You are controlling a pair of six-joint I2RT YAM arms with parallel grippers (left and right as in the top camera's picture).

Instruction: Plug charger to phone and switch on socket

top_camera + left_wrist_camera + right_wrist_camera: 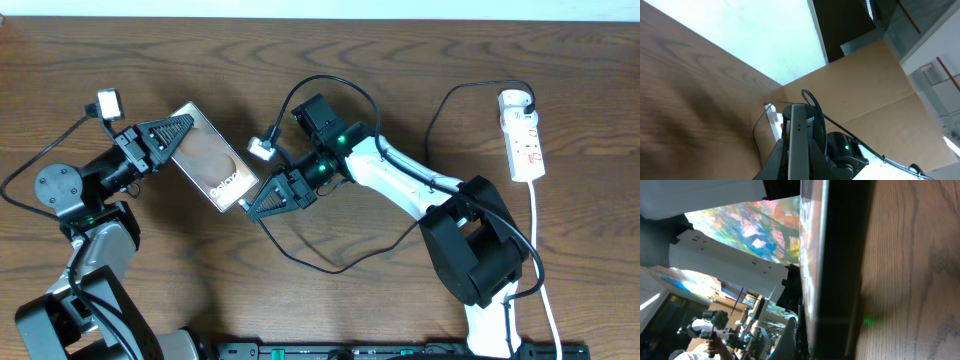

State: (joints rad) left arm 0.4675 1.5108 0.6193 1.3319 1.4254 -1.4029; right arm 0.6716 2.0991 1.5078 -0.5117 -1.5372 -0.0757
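At the left of the desk [400,60] the left pincer [178,136] is clamped across the upper-left end of the phone [205,160]. The phone lies slantwise, glossy face up, its lettered end pointing down and right. That grip looks meant to brace the slab so it cannot slide when something is pushed into the far end. In the left wrist view the phone [797,145] runs straight away from the camera between the fingers, which suits a firm hold. Just right of the phone, the right pincer [256,202] has its jaws drawn fully together and its tips right at the phone's lower-right end. The thin black charger [330,268] trails out from beneath it, so it is most likely pinching the plug tip, though the tip itself is hidden. The right wrist view is filled by the phone's dark edge [840,270], so the plug is judged to be at or very near the port. From there the charger loops down across the desk, then rises toward the right. The socket [526,140] lies along the far right edge, well apart from both pincers. Its red switch marks are too small to tell whether it is on, and the switching appears not yet done.
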